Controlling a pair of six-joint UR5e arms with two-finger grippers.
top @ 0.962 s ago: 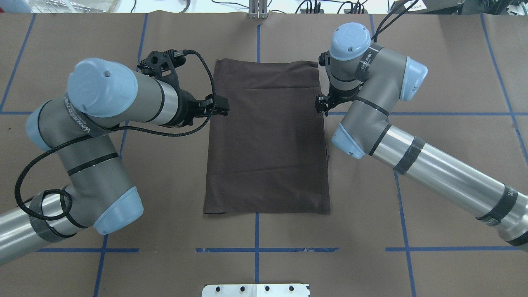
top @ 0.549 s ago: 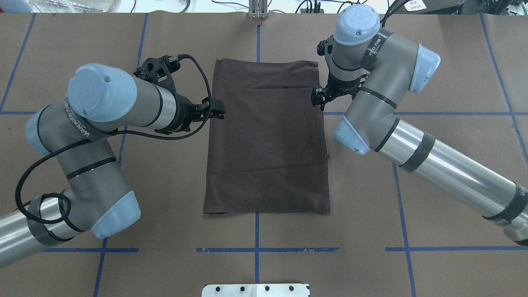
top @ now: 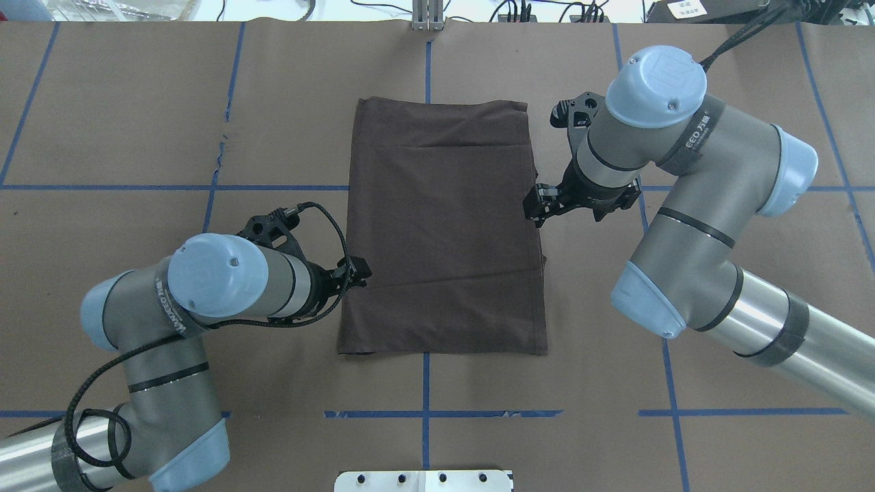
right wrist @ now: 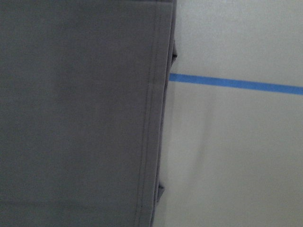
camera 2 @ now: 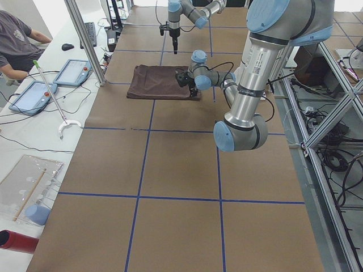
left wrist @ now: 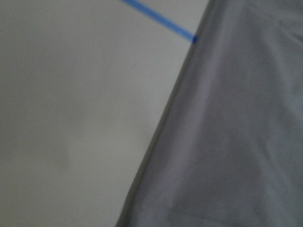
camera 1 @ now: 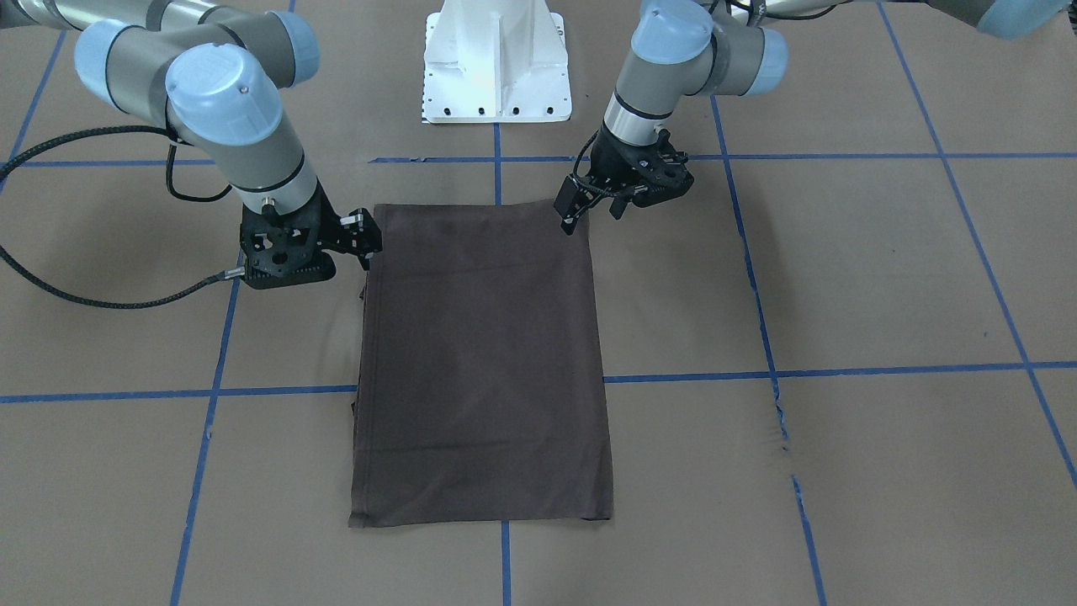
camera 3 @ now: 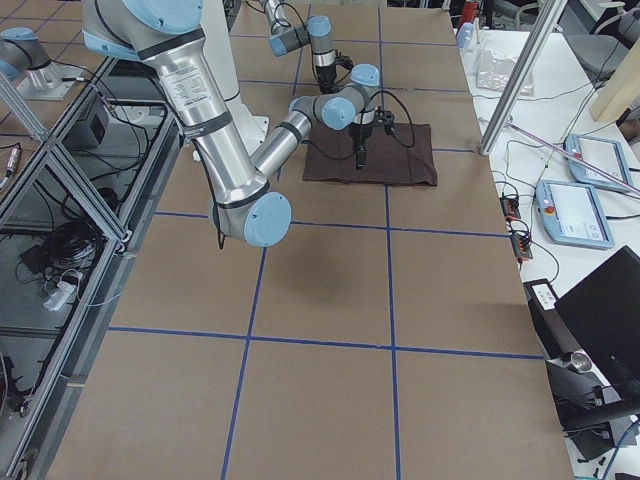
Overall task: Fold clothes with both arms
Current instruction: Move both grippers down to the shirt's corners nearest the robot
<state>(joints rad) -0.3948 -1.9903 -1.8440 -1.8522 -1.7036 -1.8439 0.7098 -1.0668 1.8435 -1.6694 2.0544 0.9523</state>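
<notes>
In the front-facing view, the shirt (camera 1: pixel 480 362) lies flat as a folded, upright rectangle in the middle of the brown surface (camera 1: pixel 841 278). It lies over blue tape lines (camera 1: pixel 841 369). The left pincer (camera 1: pixel 589 209) hangs at the shirt's upper right corner. Its fingers look parted, with nothing between them. The right pincer (camera 1: pixel 366 244) sits at the shirt's left edge, near the upper left corner. It also looks parted and has hold of nothing. A white base (camera 1: pixel 496 59) stands at the top centre.

In the overhead view, the shirt (top: pixel 444 232) fills the centre of the frame. The left pincer (top: pixel 359 271) is at the lower part of the shirt's left edge. The right pincer (top: pixel 535 203) is at about the middle of its right edge. Neither one touches the cloth.

In the left-end view, the shirt (camera 2: pixel 161 82) lies in the upper middle of the frame. The near arm reaches to its near side and the far arm stands above its far side. A person (camera 2: pixel 17 39) sits at the upper left.

In the right-end view, the shirt (camera 3: pixel 400 155) is again in the upper middle, with the near arm's black tip over it.

The left wrist view is blurred. It shows the shirt (left wrist: pixel 227 142) filling the right half of the frame, its edge running diagonally. No fingers are in view.

The right wrist view shows the shirt (right wrist: pixel 80 113) filling the left half of the frame. Its stitched edge runs straight down and lies flat on the surface.
</notes>
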